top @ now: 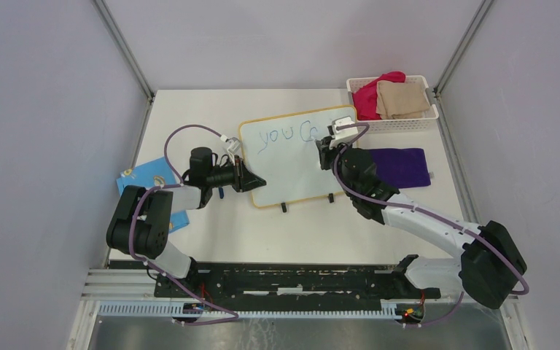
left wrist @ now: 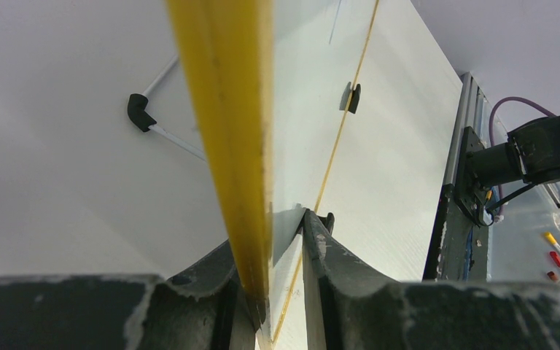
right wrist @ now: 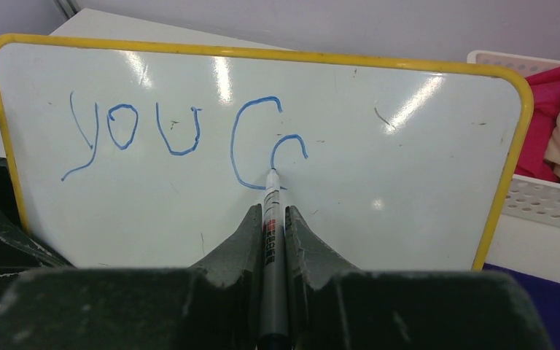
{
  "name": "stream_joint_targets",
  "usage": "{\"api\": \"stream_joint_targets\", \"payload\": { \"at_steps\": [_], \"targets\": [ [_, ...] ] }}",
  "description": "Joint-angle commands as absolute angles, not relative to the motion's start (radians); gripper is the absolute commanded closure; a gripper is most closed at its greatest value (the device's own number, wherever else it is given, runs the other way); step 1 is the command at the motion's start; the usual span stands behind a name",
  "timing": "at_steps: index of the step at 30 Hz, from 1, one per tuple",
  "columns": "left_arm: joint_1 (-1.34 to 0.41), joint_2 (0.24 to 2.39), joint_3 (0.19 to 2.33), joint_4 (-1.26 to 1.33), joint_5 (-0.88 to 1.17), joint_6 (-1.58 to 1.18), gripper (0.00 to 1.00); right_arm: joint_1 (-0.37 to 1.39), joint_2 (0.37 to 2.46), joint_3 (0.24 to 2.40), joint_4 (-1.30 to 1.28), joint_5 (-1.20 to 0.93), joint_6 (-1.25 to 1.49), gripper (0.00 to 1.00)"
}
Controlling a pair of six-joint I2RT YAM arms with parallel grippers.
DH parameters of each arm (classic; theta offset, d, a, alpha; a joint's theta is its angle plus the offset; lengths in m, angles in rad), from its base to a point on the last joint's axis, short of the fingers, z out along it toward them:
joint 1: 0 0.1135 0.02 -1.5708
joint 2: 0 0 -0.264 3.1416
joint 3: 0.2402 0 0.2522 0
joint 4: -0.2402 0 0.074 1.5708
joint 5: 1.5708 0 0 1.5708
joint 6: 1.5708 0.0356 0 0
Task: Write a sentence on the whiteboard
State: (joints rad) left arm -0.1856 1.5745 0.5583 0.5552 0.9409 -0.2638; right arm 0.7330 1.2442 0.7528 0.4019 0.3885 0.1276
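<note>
Two words begun. Steady whiteboard (top: pixel 295 168), propped on surface (top: pixel 226 237), with left hand (top: pixel 257 181) pinching its rim; press lightly with marker (right wrist: pixel 272 248) pinched in right hand (right wrist: pixel 271 213), tip touching sentence (right wrist: pixel 179 152) at unfinished "a"; close loop slowly.

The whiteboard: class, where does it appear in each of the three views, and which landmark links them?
Top external: whiteboard just above the picture's centre.
Left wrist: edge-on, rising from the left tool.
Right wrist: face-on, filling the frame behind the marker.
Shared landmark: its yellow rim.
</note>
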Motion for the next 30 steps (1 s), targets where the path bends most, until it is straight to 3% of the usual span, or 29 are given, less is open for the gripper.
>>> {"api": "stream_joint_targets", "payload": {
  "at_steps": [1,30],
  "targets": [
    [-0.197,1.581,0.560,0.473,0.833,-0.193,0.98,0.728,1.221,0.724,0.383,0.430,0.130,1.00],
    [-0.198,1.583,0.563,0.466,0.831,-0.189,0.98,0.712,1.266,0.864,0.352,0.469,0.093,1.00]
  ]
}}
